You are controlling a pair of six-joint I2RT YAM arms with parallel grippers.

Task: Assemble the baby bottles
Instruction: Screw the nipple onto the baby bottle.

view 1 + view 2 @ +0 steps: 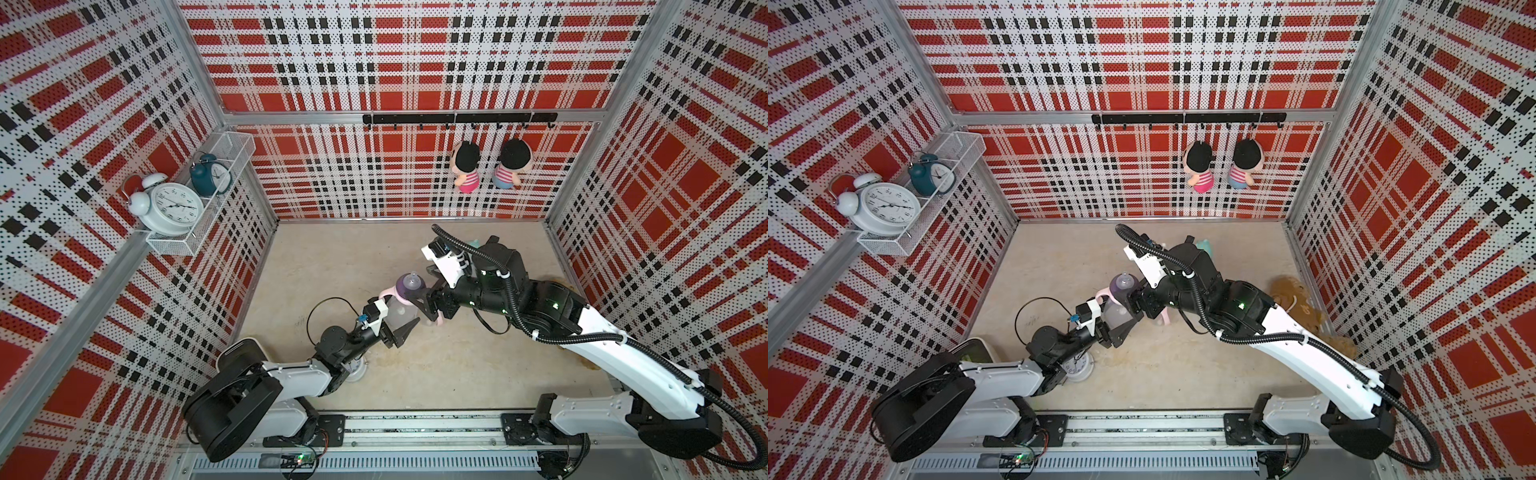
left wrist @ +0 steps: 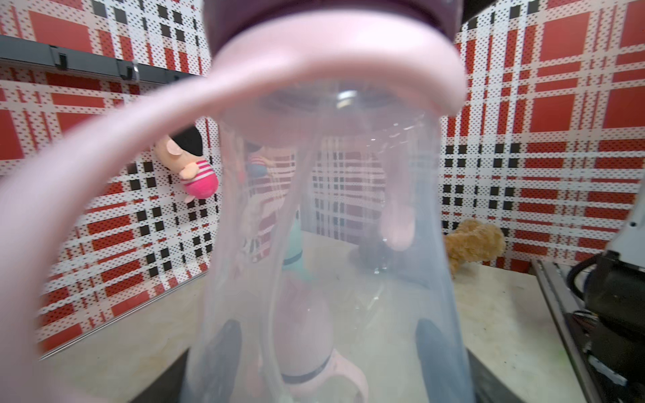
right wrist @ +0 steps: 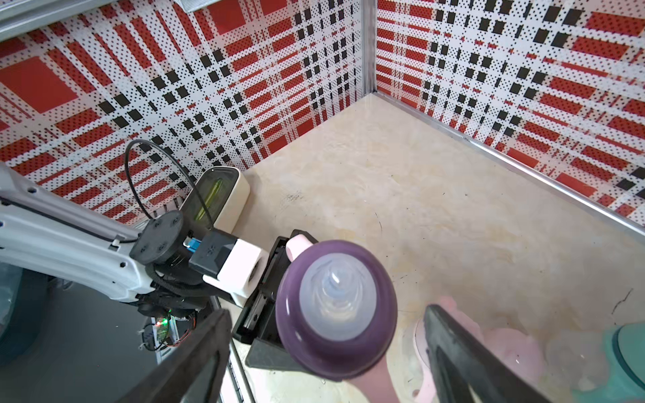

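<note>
A clear baby bottle [image 1: 400, 311] [image 1: 1119, 311] [image 2: 324, 244] stands upright above the floor in both top views, and my left gripper [image 1: 397, 326] [image 2: 324, 349] is shut on its lower body. It carries a pink two-handled ring [image 2: 331, 59] and a purple nipple collar [image 1: 409, 284] [image 3: 335, 303]. My right gripper [image 1: 424, 286] [image 3: 326, 317] is open, one finger on each side of the collar with a gap on both sides. More pink parts [image 3: 506, 349] [image 1: 432, 320] and a teal part [image 3: 628, 352] [image 1: 1204, 245] lie on the floor beyond.
A brown plush toy [image 1: 1291, 299] lies by the right wall. A white round clock [image 1: 1077, 368] sits under the left arm, with a white digital clock [image 3: 216, 195] near the left wall. Alarm clocks fill a wall shelf [image 1: 166, 245], and two dolls [image 1: 467, 166] hang on the back wall.
</note>
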